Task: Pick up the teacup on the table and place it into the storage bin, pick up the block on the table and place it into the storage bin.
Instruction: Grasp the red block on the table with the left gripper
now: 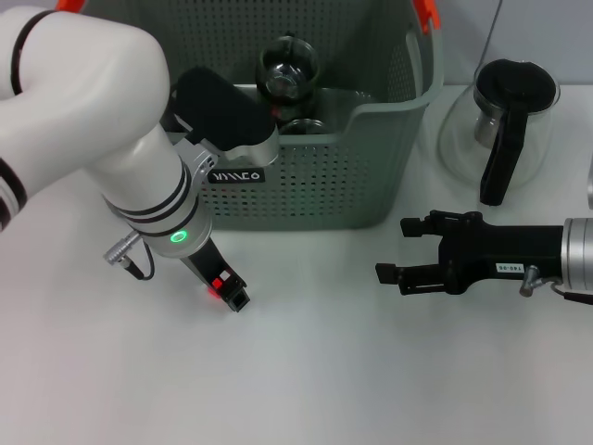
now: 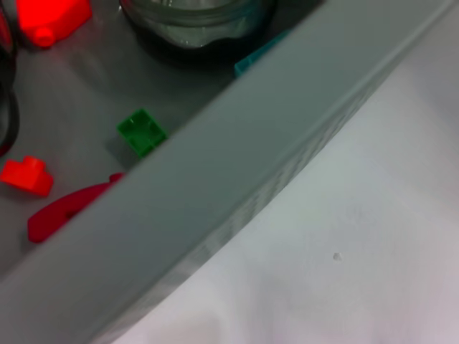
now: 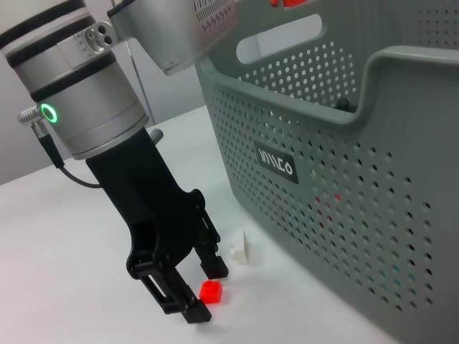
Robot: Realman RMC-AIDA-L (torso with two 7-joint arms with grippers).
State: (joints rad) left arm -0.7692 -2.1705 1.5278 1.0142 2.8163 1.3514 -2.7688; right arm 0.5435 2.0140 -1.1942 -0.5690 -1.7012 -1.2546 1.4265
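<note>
A small red block (image 3: 211, 290) lies on the white table (image 1: 324, 371), in front of the storage bin (image 1: 371, 176). My left gripper (image 1: 230, 292) points down at it, open, with one finger on each side of the block (image 1: 219, 285). In the right wrist view the left gripper (image 3: 203, 289) straddles it, with small gaps showing. A white block (image 3: 240, 247) lies beside it, nearer the bin (image 3: 358, 186). A glass teacup (image 1: 287, 69) lies inside the bin. My right gripper (image 1: 394, 248) hovers open and empty at the right.
A glass carafe with a black handle (image 1: 505, 120) stands at the back right. Inside the bin, the left wrist view shows a green block (image 2: 142, 132), red pieces (image 2: 26, 175) and a glass vessel (image 2: 197, 18) behind the rim (image 2: 272, 136).
</note>
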